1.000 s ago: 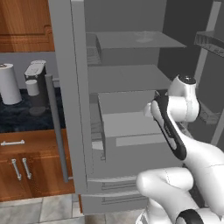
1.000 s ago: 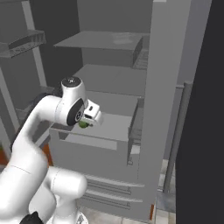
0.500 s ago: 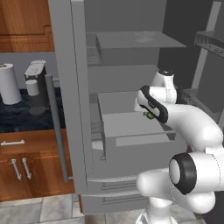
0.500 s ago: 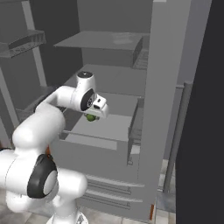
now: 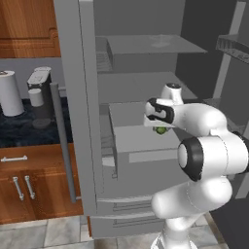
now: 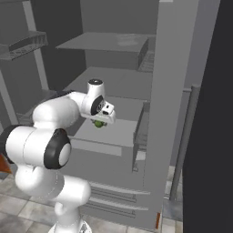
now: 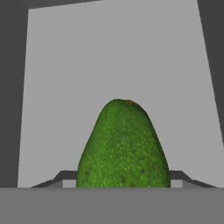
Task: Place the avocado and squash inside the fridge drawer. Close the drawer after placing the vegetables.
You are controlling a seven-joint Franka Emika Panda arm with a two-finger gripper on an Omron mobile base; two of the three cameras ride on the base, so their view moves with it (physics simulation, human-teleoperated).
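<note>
The avocado [image 7: 123, 146], glossy green and egg-sized, is held by my gripper [image 5: 159, 126], which is shut on it. It hangs just above the open fridge drawer [image 5: 146, 156], a plain grey bin pulled out below the shelves. From the right side the avocado [image 6: 98, 123] shows under the gripper [image 6: 101, 120], over the drawer's [image 6: 100, 146] back half. In the hand view the drawer's flat grey floor [image 7: 113, 57] lies beyond the fruit. The squash is out of view.
The fridge's open left door with its long handle [image 5: 61, 141] stands beside the drawer. Flat grey shelves [image 5: 146, 46] sit above, and flat-fronted lower drawers [image 5: 121, 209] below. A paper towel roll [image 5: 9, 92] stands on the dark counter at left.
The arm has swung left and into the fridge, carrying the avocado from the drawer's right side to above its inside. The grip has stayed shut.
</note>
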